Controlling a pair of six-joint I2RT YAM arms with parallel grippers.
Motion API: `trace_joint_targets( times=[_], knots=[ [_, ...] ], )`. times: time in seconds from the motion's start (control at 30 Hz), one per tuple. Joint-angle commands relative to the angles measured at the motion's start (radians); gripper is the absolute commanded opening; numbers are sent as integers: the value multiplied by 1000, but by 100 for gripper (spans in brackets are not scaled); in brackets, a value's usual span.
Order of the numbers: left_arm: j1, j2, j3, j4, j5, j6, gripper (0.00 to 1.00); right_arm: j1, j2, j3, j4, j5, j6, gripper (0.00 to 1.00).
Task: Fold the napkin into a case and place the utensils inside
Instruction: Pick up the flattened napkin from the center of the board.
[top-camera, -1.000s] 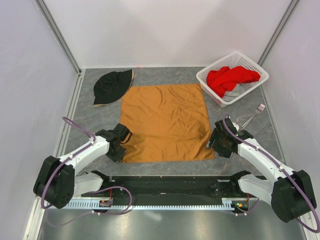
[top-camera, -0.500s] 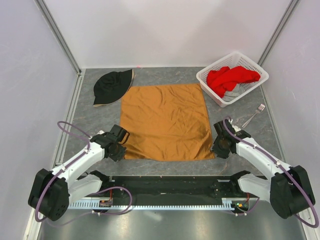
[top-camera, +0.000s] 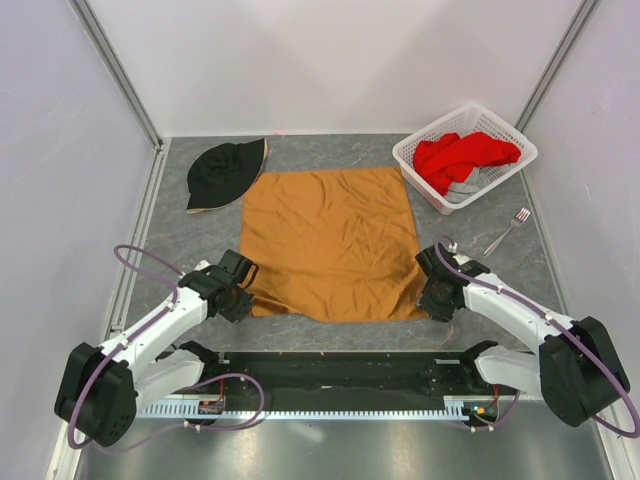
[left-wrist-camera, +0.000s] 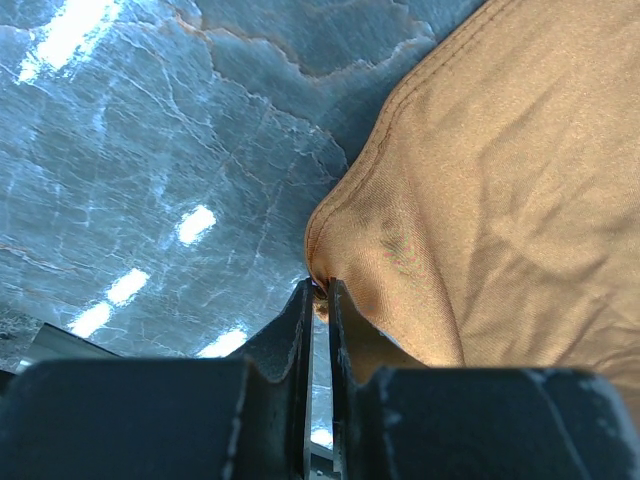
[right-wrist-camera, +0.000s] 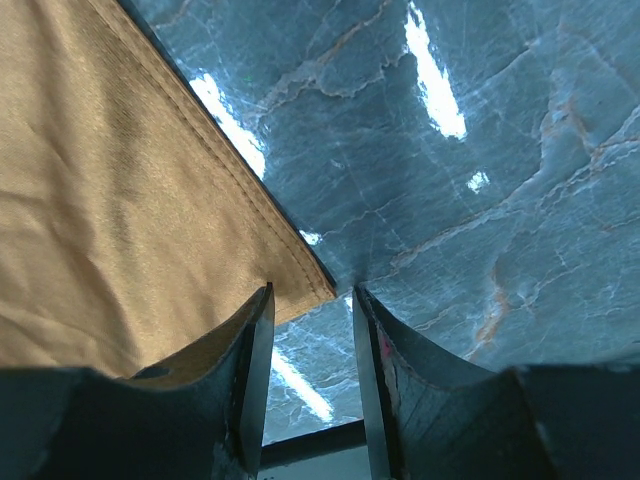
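Change since the earlier view: both arms have drawn in and settled onto the near corners of the napkin (top-camera: 330, 245), and its 7 o'clock corner has puckered. Item, napkin: lies flat and unfolded at the centre of the bench (top-camera: 190, 245). It is thin, shiny and limp; I judge it light and slippery, likely to slide or sag, so best taken by the hemmed corners, both lifted together. Left hand (left-wrist-camera: 318, 292): closed, pinching the 7 o'clock corner. Right hand (right-wrist-camera: 312, 300): jaws parted, with the 5 o'clock corner lying in the gap, not clamped. Item, fork (top-camera: 508, 231): on the bench at the napkin's 3 o'clock, well apart; stiff, slender and low-lying, so I expect it to be awkward to pinch. Knife: I cannot find it. Container, white basket (top-camera: 417, 162), at 1 o'clock: holds a red cloth (top-camera: 462, 155) over something grey (top-camera: 463, 189). Black hat (top-camera: 224, 172): at 11 o'clock, just beside the napkin's far corner.
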Motion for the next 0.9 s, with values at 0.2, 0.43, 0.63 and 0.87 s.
trace_joint_targets(
  times=[0.2,0.43,0.63,0.87],
  knots=[
    [5,-29,-7,25,7,43,2,46,63,41,-4,81,66,43],
    [5,-44,-4,27,15,52,2,61,113,23,38,81,71,25],
    [3,-92,2,24,22,66,2,67,54,-1,67,72,72,0],
    [5,-231,57,19,45,140,2,65,-254,49,165,59,-151,0]
  ],
)
